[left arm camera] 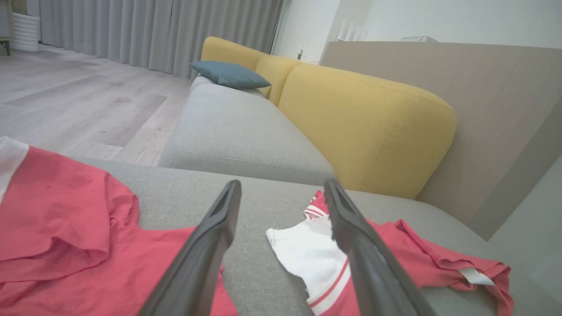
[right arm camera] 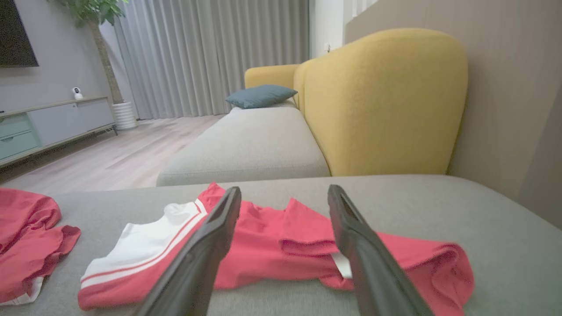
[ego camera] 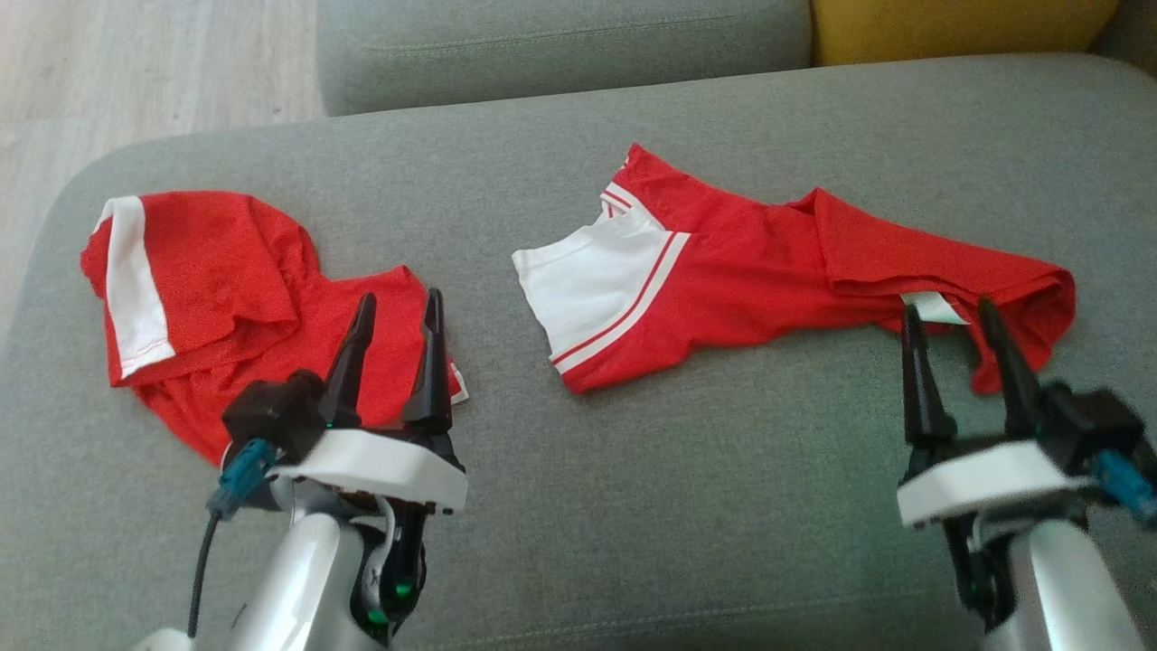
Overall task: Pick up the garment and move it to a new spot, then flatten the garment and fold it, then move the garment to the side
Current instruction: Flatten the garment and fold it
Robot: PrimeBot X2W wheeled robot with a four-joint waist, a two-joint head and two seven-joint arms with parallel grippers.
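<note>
**Both hands wide, two red garments on the sofa**

The garment, thin red knit with a white striped sleeve, lies rumpled on the right of the grey woven sofa seat. The right hand points at its near edge, fingers spread wide and empty. The left hand, equally wide, is poised over a second garment bunched at the left. Behind are a yellow backrest, a teal pillow and a pale wood floor.

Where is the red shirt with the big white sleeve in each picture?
Head view: the red shirt lies right of the middle, on the grey seat.
Left wrist view: it sits at the bottom right.
Right wrist view: it stretches along the bottom, near the middle.
Shared landmark: the yellow backrest, beyond the shirt in every view.
</note>
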